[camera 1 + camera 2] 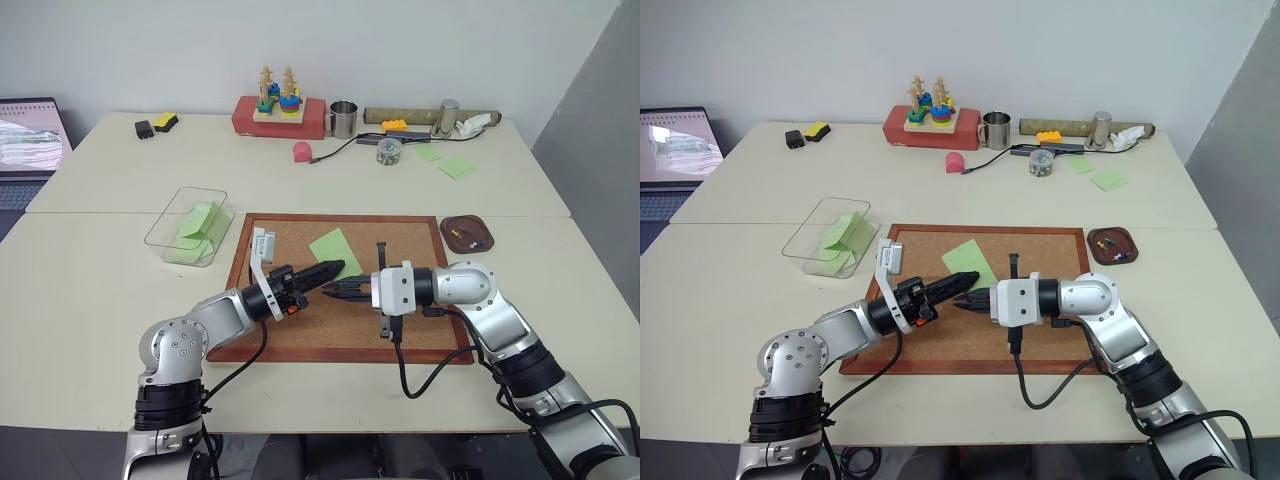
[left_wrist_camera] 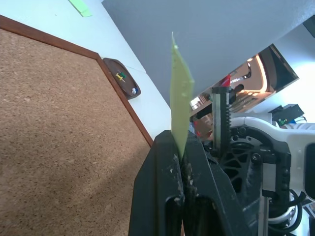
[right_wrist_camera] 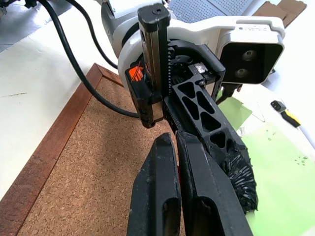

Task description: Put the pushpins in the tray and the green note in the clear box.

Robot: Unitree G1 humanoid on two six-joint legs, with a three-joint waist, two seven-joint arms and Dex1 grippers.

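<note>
One cork board (image 1: 300, 290), one clear box (image 1: 190, 225), one tray (image 1: 468, 232), some pushpins (image 2: 119, 76) in it, one green note (image 1: 335, 246), two loose green notes (image 1: 456, 167) on the tabletop (image 1: 120, 270), one metal mug (image 1: 343, 119), one laptop (image 1: 30, 140).

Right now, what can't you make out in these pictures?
- Pushpins in the tray: head views, too small to count.
- Laptop: cut off by the left edge, head views.
</note>
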